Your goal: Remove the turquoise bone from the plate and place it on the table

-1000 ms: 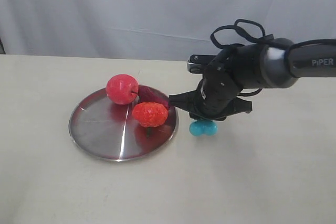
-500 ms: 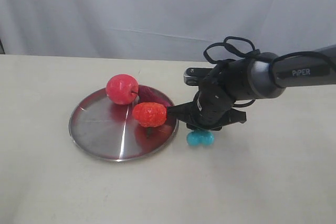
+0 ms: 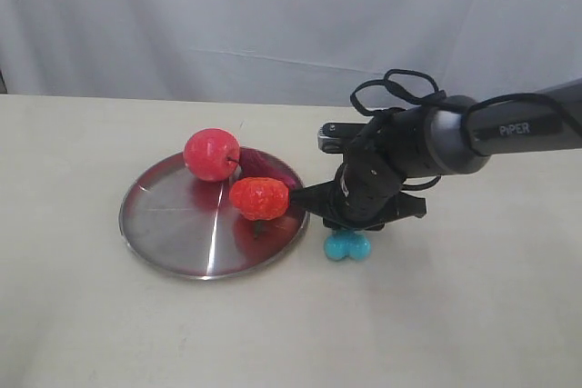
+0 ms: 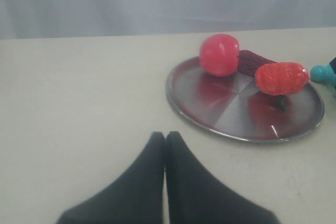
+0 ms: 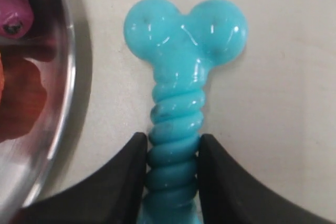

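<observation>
Lowered since 1 second ago, the small turquoise rubber bone with a ribbed shaft and knobbed ends (image 3: 347, 245) is now seen closer to the large matte beige tabletop (image 3: 455, 315), carried down by the black right gripper (image 3: 351, 224). The bone is off the round shiny silver metal plate (image 3: 164, 243) and is placed just beside the plate's right rim, apart from it. In the right wrist view the ribbed shaft (image 5: 181, 103) is clamped between the 2 black fingers (image 5: 126, 177), which are set narrowly on either side of it, while the 2 knobs point away from the gripper (image 5: 172, 144). The plate's rim (image 5: 58, 77) is seen alongside. Whether the bone touches the table cannot be told, though its shadow lies directly under it.

On the plate, a round red apple (image 3: 211, 154) is seen at the far edge, a bumpy red strawberry-like fruit (image 3: 259, 198) near the right rim, and a dark purple item (image 3: 259, 164) between them.

In the left wrist view, the left gripper (image 4: 165, 137) is held over bare table, well apart from the plate (image 4: 210, 114), with its fingers pressed together and nothing between them.
</observation>
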Action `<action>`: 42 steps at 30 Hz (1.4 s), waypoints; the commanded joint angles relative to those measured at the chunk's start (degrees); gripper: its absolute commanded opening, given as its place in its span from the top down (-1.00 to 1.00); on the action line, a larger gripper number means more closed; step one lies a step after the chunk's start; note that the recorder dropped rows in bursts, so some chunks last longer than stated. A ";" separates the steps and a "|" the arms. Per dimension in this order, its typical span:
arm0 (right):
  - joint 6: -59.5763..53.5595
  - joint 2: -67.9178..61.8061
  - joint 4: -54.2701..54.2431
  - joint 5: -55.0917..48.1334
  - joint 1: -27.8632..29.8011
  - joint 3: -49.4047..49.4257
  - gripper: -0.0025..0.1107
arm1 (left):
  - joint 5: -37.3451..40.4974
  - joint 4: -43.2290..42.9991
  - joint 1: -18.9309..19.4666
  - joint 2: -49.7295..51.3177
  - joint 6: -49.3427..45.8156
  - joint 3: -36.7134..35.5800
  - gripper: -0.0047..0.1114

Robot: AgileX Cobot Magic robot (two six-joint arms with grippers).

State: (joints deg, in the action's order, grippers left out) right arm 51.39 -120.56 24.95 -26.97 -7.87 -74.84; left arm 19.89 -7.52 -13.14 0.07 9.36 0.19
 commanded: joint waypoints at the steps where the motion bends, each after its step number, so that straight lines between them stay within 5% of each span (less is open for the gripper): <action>1: -0.17 -0.24 1.03 0.98 0.35 0.04 0.96 | -0.04 -0.02 -0.16 -0.07 0.08 -0.19 0.92; 16: -0.17 -0.24 1.03 0.98 0.35 0.04 0.96 | -0.04 -0.02 -0.16 -0.07 0.08 -0.19 0.92; 19: -0.17 -0.14 1.03 0.98 0.35 0.04 0.77 | -0.04 -0.02 -0.16 -0.07 0.08 -0.19 0.92; 24: -0.17 -0.05 1.03 0.98 0.35 0.04 0.02 | -0.04 -0.02 -0.16 -0.07 0.08 -0.19 0.92; 27: -0.17 0.30 0.92 0.98 0.35 0.04 -0.22 | -0.04 -0.02 -0.16 -0.07 0.08 -0.19 0.92; 42: -3.08 13.29 3.91 -8.40 0.35 -0.47 -0.25 | -0.04 -0.02 -0.16 -0.07 0.08 -0.19 0.92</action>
State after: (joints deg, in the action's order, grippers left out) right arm 49.44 -111.28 27.02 -31.91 -7.87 -74.95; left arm 19.89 -7.52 -13.14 0.07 9.36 0.19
